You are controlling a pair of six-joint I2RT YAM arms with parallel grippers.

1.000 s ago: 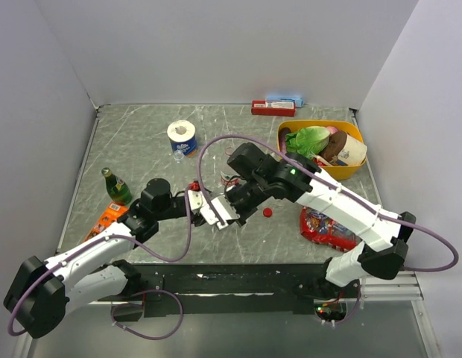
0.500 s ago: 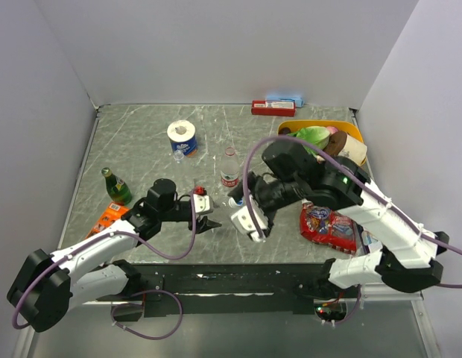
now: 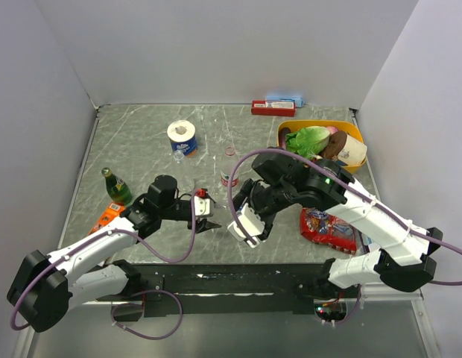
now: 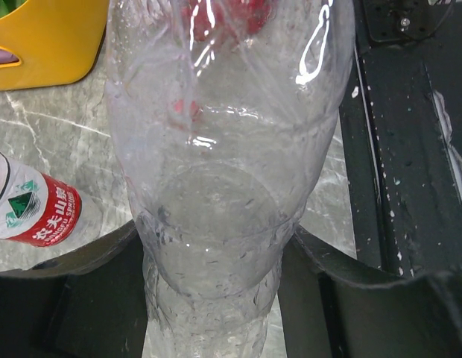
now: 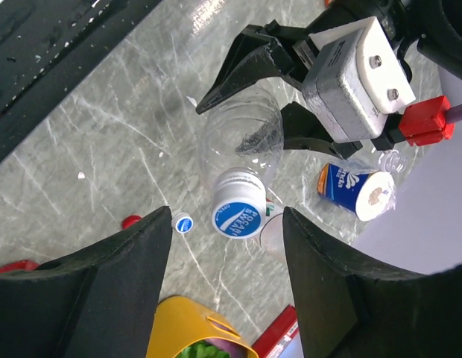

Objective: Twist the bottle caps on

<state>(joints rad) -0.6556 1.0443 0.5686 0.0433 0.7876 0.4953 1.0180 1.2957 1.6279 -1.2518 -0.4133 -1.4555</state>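
My left gripper (image 4: 216, 250) is shut on the body of a clear bottle (image 4: 216, 149), which it holds out sideways (image 5: 242, 142). A white cap with a blue top (image 5: 241, 209) sits on that bottle's neck. My right gripper (image 5: 227, 212) faces the cap end-on, open, its fingers wide on either side of the cap and not touching it. In the top view the two grippers meet near the table's front middle, left (image 3: 210, 216) and right (image 3: 235, 218). A small blue cap (image 5: 182, 222) and a red cap (image 5: 131, 221) lie on the table. A red-labelled bottle (image 4: 37, 215) stands just behind.
A yellow basket (image 3: 320, 125) of food is at the back right, with a red snack bag (image 3: 328, 227) in front of it. A toilet roll (image 3: 182, 138) and a red box (image 3: 273, 108) are at the back. A green bottle (image 3: 115, 186) and an orange packet (image 3: 108, 216) are at the left.
My right gripper was closed against the bottle's end a second ago. It has opened and drawn back to the right. The left gripper still holds the bottle.
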